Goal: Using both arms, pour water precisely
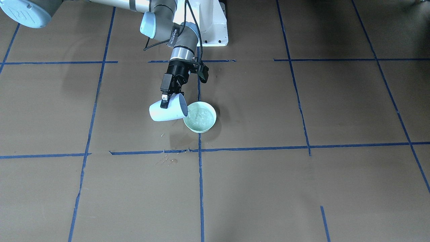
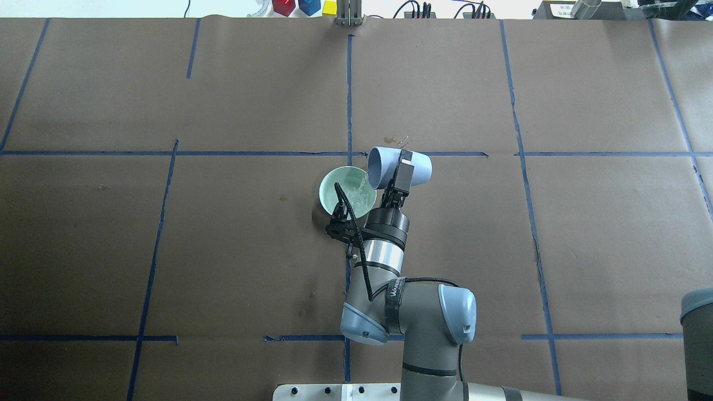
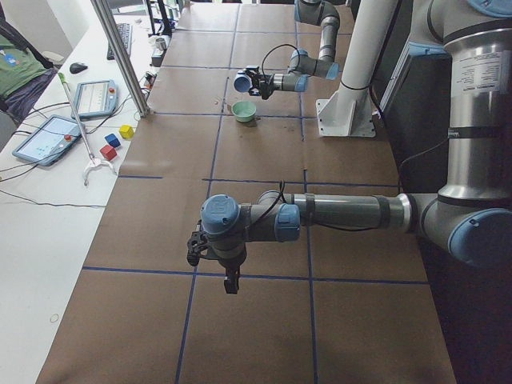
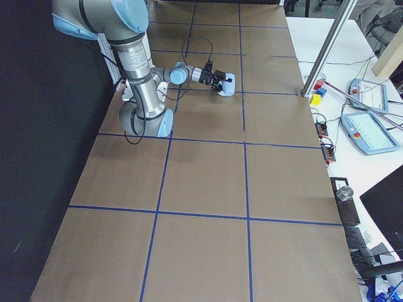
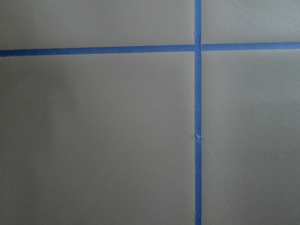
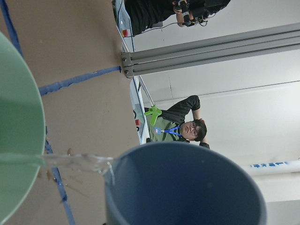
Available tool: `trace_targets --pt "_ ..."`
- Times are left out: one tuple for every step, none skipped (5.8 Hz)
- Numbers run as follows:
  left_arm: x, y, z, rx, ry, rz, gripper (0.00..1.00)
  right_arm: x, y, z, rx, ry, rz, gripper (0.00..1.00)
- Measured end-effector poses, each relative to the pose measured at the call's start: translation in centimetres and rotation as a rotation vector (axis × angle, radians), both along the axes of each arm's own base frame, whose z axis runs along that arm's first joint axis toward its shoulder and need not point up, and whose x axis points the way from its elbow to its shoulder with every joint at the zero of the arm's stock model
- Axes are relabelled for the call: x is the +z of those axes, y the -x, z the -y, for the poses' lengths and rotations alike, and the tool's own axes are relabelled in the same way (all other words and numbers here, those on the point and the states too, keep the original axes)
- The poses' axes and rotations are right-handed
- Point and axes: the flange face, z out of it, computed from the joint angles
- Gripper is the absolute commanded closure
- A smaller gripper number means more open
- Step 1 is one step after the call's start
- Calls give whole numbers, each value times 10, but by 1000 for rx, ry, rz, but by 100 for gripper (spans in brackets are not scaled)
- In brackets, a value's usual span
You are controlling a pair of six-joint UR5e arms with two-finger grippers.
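Tabletop [image 1: 302,188]: my right gripper [image 1: 165,103] clamps the tilted cup [image 1: 160,115], pouring water [image 1: 201,117] into the bowl [image 1: 201,129]; next, level it gently; left gripper [image 3: 230,282] open and empty.

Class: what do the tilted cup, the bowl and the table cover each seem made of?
Cup: probably plastic; smooth, matte, pale blue, thin-walled.
Bowl: plastic or glazed ceramic; smooth pale green, unclear which.
Table cover: probably brown paper; matte, its sheet edge shows in the overhead view.

We can read only two marks. A UR logo is embossed on the pale blue joint cap [image 1: 17,13]. White lettering starting "WAN" runs along the black strap [image 2: 394,291] on the right arm [image 2: 429,317]; the rest is illegible.
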Motion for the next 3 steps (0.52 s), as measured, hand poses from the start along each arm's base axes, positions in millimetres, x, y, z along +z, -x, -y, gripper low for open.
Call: trace_targets --pt "0 0 0 0 -1 0 0 -1 -1 0 1 -1 8 99" --pt "-1 0 1 0 -1 0 0 -5 -1 0 6 -3 31 100" --pt "-1 0 1 0 -3 0 0 -8 -2 0 18 -7 85 100"
